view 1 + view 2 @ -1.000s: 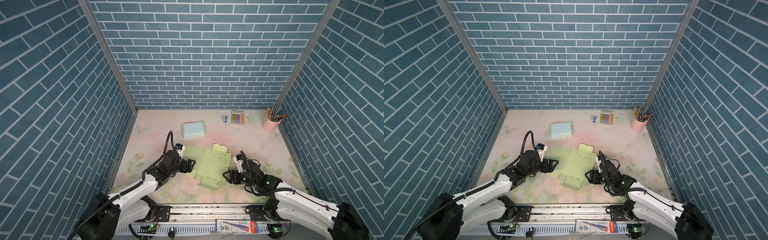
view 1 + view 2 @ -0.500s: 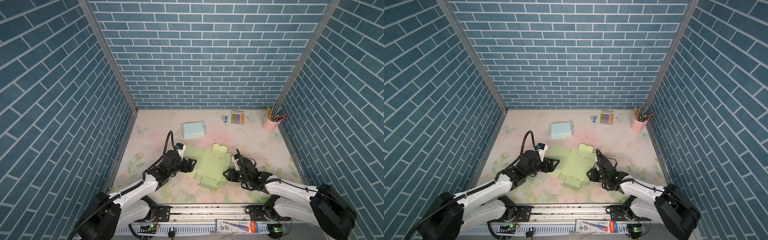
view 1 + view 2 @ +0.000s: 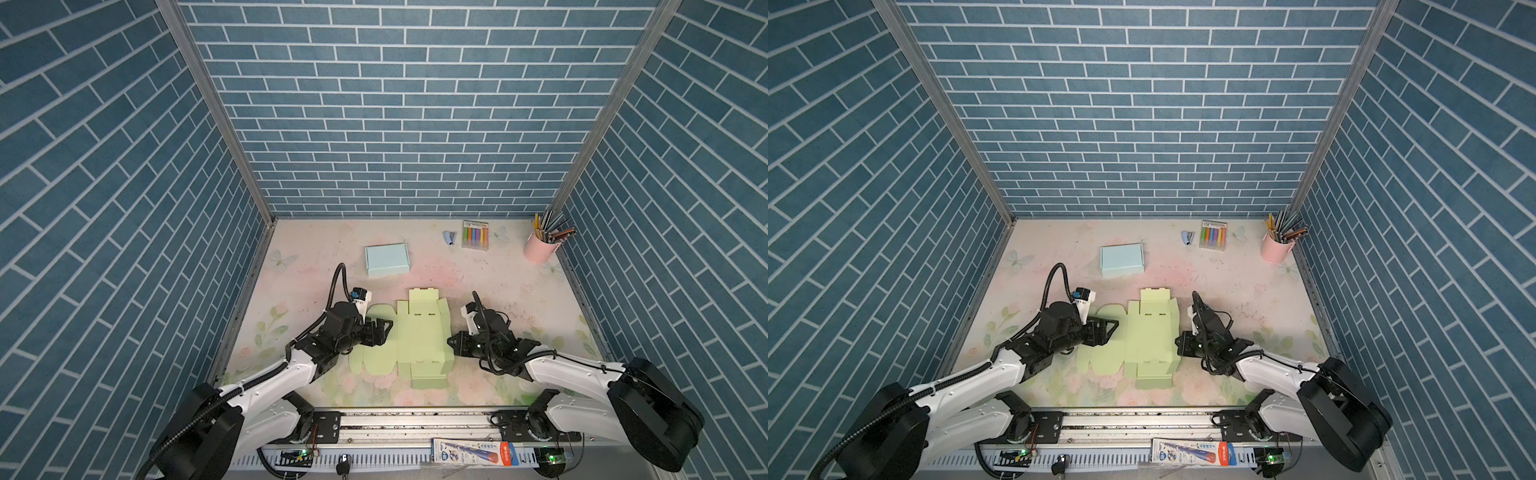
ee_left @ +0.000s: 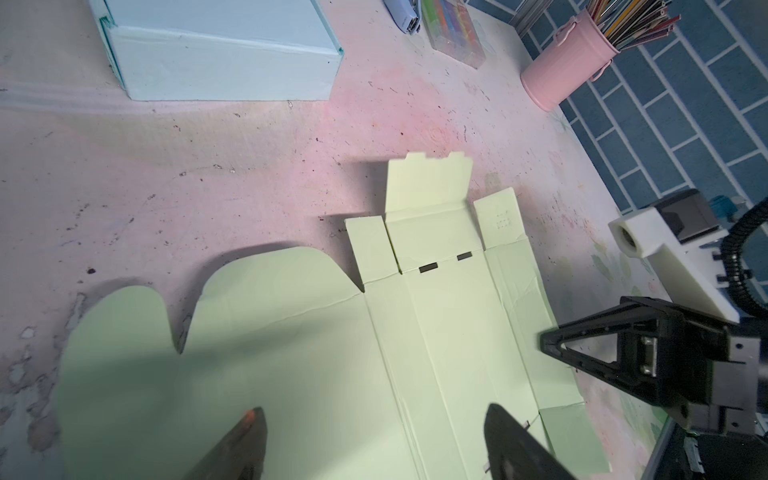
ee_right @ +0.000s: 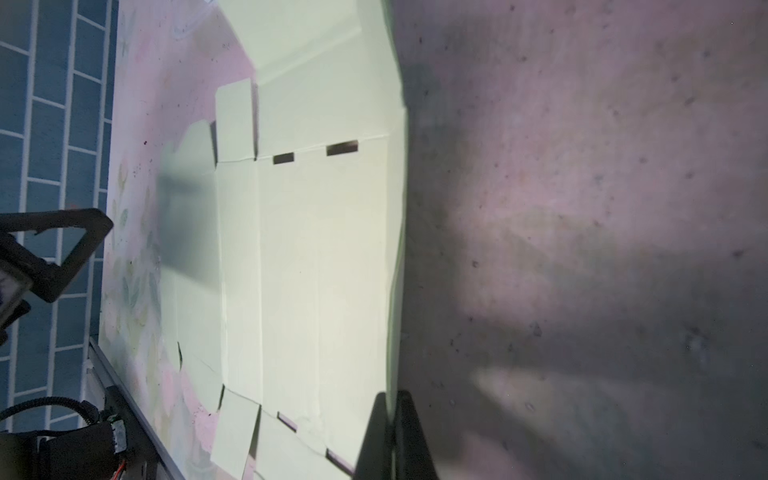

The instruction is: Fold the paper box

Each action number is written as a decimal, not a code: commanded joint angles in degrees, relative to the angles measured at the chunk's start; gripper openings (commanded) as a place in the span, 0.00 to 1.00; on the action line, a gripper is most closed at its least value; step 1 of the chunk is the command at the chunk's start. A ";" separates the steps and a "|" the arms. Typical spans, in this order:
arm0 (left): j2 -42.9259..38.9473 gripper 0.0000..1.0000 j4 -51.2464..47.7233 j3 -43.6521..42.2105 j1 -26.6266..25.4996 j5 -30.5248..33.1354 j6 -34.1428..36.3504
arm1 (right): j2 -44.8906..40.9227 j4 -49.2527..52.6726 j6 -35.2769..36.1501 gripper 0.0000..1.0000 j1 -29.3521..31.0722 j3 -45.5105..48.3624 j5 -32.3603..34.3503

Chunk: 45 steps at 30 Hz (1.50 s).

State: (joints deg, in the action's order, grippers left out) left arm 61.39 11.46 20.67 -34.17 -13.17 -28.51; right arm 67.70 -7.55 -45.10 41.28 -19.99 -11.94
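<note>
— Where's the paper box?

— Not a box yet. The green box blank (image 3: 415,340) lies flat on the table (image 3: 519,286) between the two arms, close to the front rail, with its rounded flaps toward the left arm.

— What's the right arm doing?

— The right gripper (image 3: 451,341) is down at the blank's right edge with its jaws closed on the card. In its wrist view the edge runs straight in between the fingertips (image 5: 376,436). I'd guess it pinches there to lift that side wall along its crease.

— And the left one just waits?

— The left gripper (image 3: 384,330) hangs over the rounded-flap side, jaws spread wide and holding nothing. It's probably there to press the sheet down, so the blank doesn't slide when the right side comes up.

— That blue box (image 3: 386,259) behind them?

— Fully shaped and well apart from the work. It looks like a finished one.

— Much folded so far?

— Hardly. Nearly every panel lies flat.
</note>
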 commanded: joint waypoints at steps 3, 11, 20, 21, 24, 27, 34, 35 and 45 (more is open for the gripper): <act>-0.95 0.82 0.80 -1.12 -0.27 -0.12 0.54 | -2.61 13.95 7.36 0.00 -0.24 -5.01 2.21; 0.04 0.81 1.54 -1.39 -0.44 -0.37 0.39 | 0.14 26.00 15.57 0.00 0.24 -12.16 2.48; 1.66 0.80 3.29 -3.45 -1.08 0.07 -0.15 | 5.99 26.25 19.31 0.06 0.38 -16.30 3.23; 1.95 0.80 3.51 -3.53 -1.17 0.12 -0.23 | 6.40 25.33 19.21 0.09 0.30 -16.37 2.86; 3.01 0.80 4.29 -3.57 -1.53 0.16 -0.14 | 7.47 23.46 18.93 0.16 0.25 -16.38 2.76; 4.62 0.80 5.00 -3.62 -1.74 0.14 -0.01 | 8.05 21.86 18.36 0.24 0.12 -16.31 2.89; 7.90 0.75 8.50 -4.92 -3.04 0.16 -0.84 | 8.24 18.94 17.03 0.27 -0.57 -15.29 3.33; 8.15 0.75 8.94 -5.07 -3.14 0.16 -1.02 | 8.31 18.65 16.97 0.27 -0.70 -15.07 3.27; 9.37 0.67 9.55 -4.77 -4.75 1.08 -1.11 | 6.88 17.46 16.93 0.06 -1.37 -14.02 5.07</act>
State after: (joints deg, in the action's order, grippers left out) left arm 70.22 19.66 16.10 -38.39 -12.91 -29.50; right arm 75.50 10.28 -28.18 40.23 -34.48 -8.51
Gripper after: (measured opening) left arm 0.681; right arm 0.070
